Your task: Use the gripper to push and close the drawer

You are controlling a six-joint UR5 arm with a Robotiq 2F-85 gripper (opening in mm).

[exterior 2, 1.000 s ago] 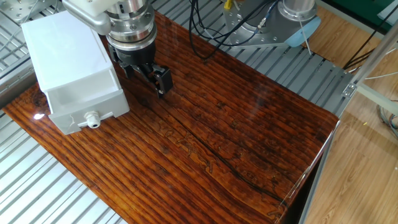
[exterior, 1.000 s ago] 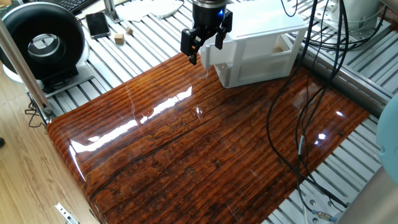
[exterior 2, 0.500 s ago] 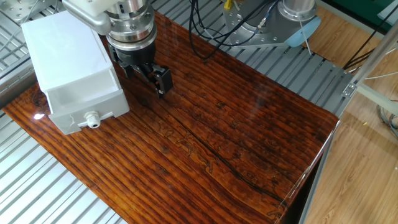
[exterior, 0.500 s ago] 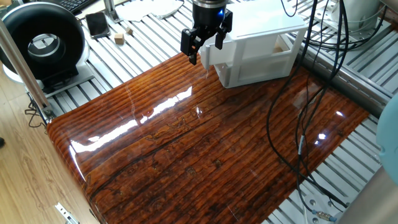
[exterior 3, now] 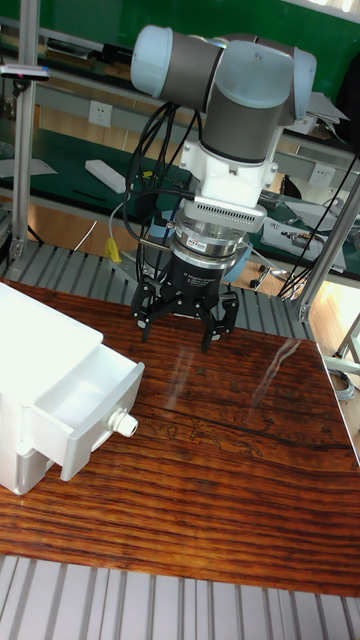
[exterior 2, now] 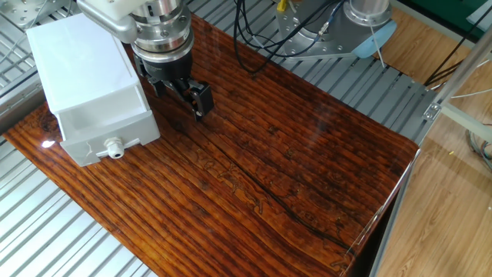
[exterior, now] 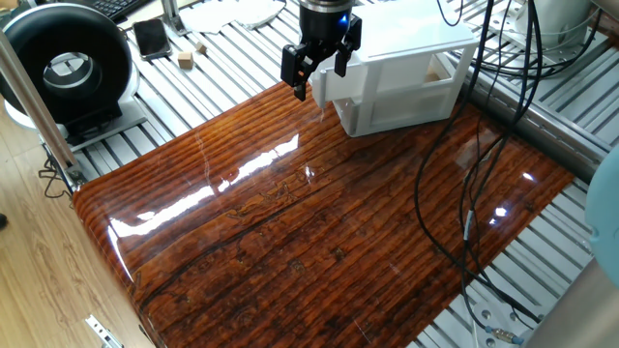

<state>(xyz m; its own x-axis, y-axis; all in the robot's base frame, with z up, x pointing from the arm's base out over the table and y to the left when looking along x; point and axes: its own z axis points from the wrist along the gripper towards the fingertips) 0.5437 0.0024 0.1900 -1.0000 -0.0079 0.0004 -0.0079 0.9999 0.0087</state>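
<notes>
The drawer (exterior 2: 104,123) is out, folks, pulled well clear of the white cabinet (exterior 2: 77,54), with its pale, bare inside open to the ceiling. In the other fixed view it sits at the 9 o'clock edge of the glossy wooden surface (exterior 2: 292,169), and its front with the small white knob (exterior 2: 114,148) faces about 5 o'clock. Nothing touches that front.

And here is the hand (exterior 2: 178,94), just beside the drawer at its 3 o'clock, alongside the side wall rather than ahead of the knob. The fingers are spread wide, pinching nothing, and the tall fixed view shows them pointing down at the surface. The near finger is clear of the drawer's wall; the tall fixed view shows the gap.

So where does the job stand? By my reading, barely begun: the approach has reached the cabinet, but the push itself is all to come. The hand looks to need a swing round toward 5 o'clock of the drawer front, then a drive back toward 11 o'clock until the front meets the cabinet.

Further out, black cables (exterior: 464,193) trail across the surface's far side, well apart from the action, and a round black device (exterior: 63,68) sits off the wood on the slatted metal bench.
</notes>
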